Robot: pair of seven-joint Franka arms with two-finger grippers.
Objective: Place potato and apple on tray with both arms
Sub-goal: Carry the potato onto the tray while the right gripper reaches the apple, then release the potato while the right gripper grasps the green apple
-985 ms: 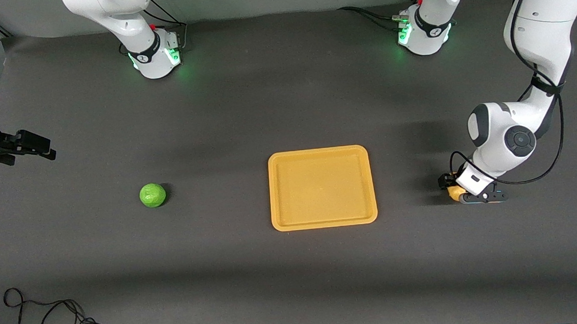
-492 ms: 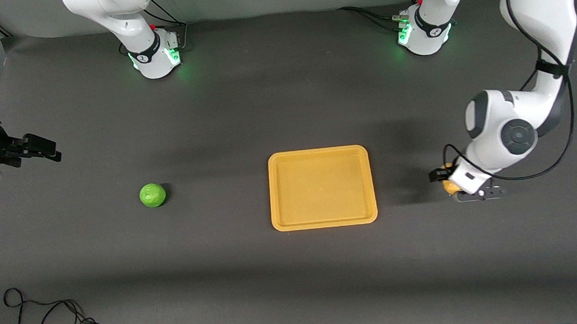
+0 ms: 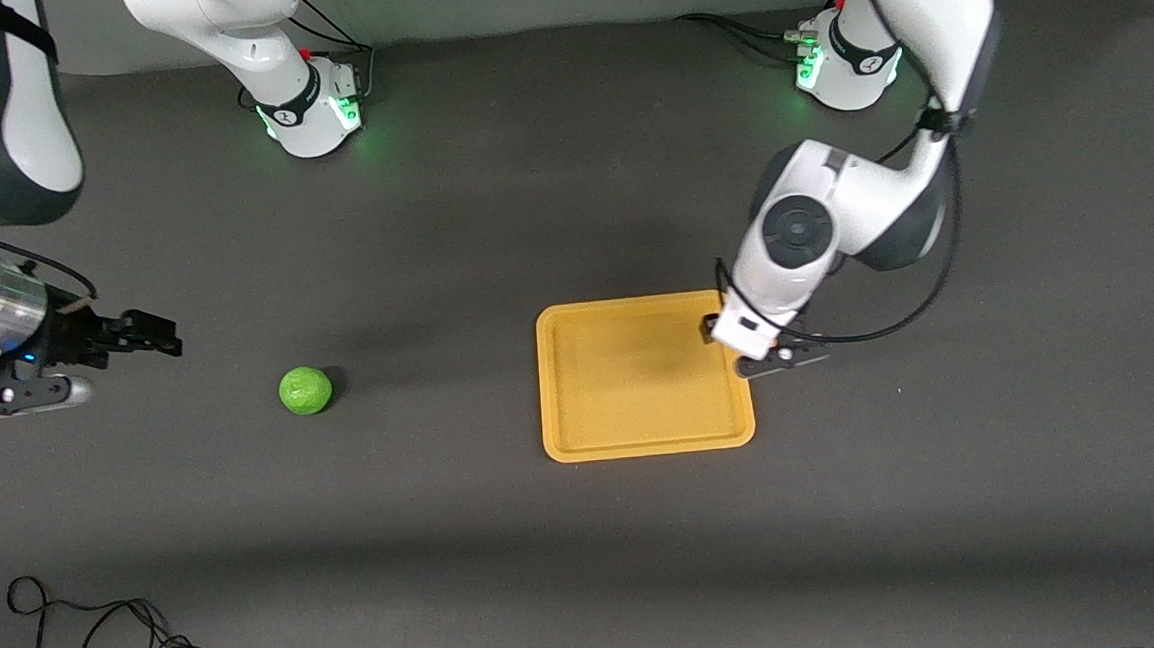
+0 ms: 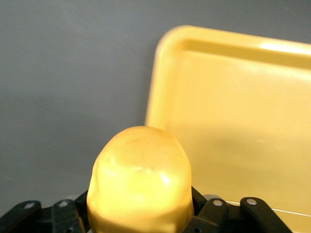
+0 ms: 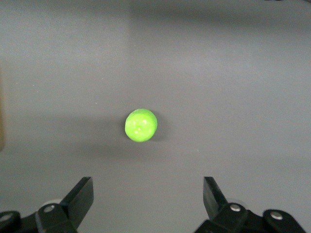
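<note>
Now w/ left gripper (image 3: 729,350) clamped on potato (image 4: 140,182) over tray (image 3: 645,445) edge, move inward, lower, release; right gripper (image 5: 148,196), spread wide, drops on apple (image 3: 306,391).

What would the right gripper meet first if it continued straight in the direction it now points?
Probably the apple: it lies centred ahead of the open right gripper, with only bare table around it. Depth is unclear.
</note>
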